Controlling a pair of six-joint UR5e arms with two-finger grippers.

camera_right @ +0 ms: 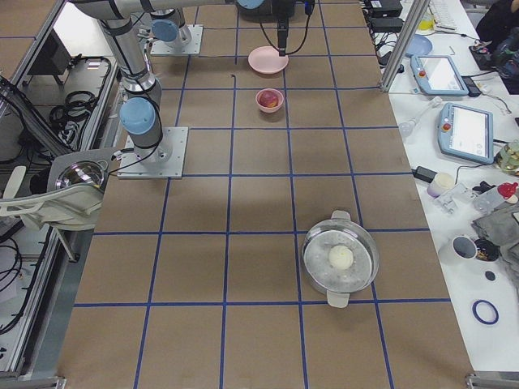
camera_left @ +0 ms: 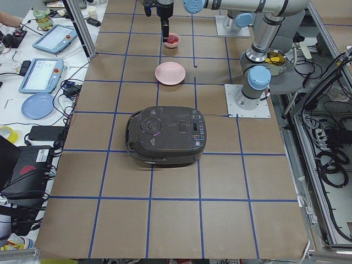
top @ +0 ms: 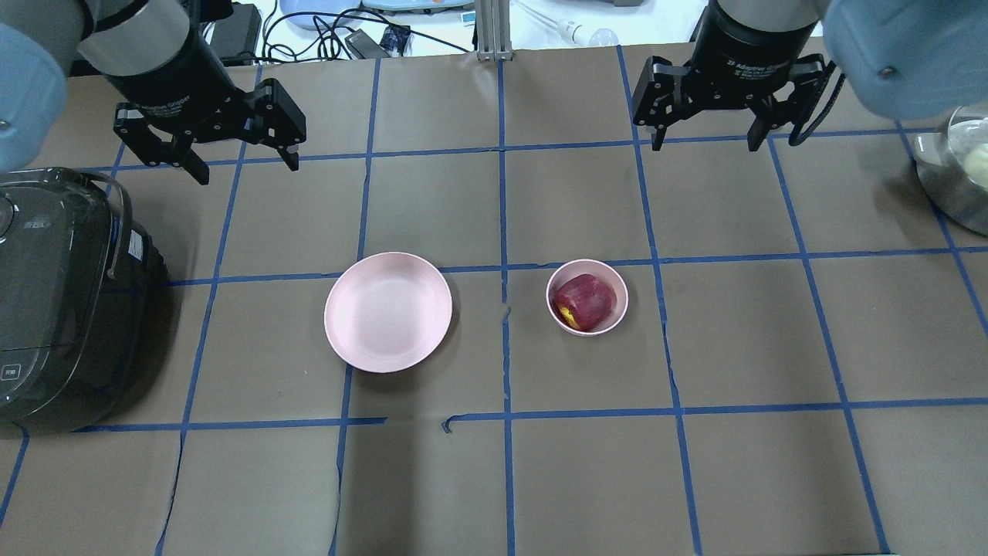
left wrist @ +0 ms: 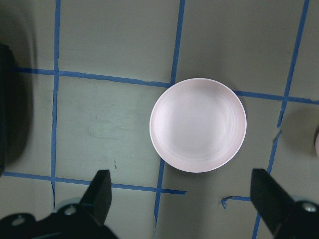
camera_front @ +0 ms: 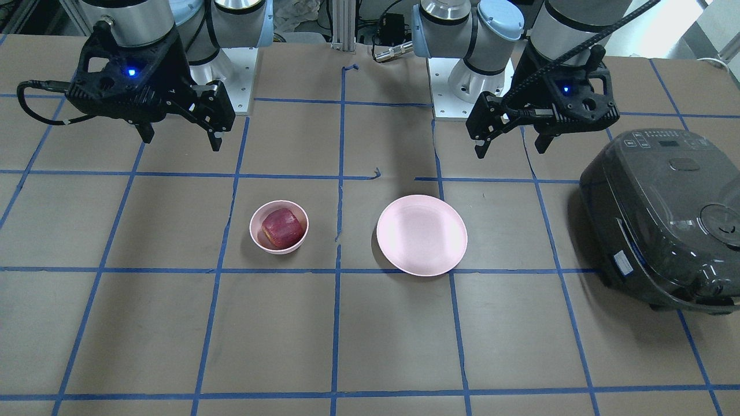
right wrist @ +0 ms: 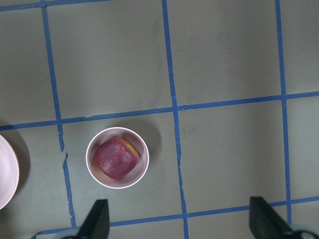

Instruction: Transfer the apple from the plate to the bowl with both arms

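The dark red apple (top: 584, 301) with a yellowish patch lies inside the small pink bowl (top: 621, 297) right of the table's centre. It also shows in the front view (camera_front: 282, 228) and the right wrist view (right wrist: 116, 158). The wide pink plate (top: 388, 312) sits empty to the bowl's left, and also shows in the left wrist view (left wrist: 198, 124). My left gripper (top: 248, 170) is open and empty, raised behind the plate. My right gripper (top: 704, 145) is open and empty, raised behind and to the right of the bowl.
A dark rice cooker (top: 54, 301) stands at the table's left edge, close to the left arm. A metal pot (top: 957, 170) with a pale ball in it sits at the right edge. Blue tape lines grid the brown table.
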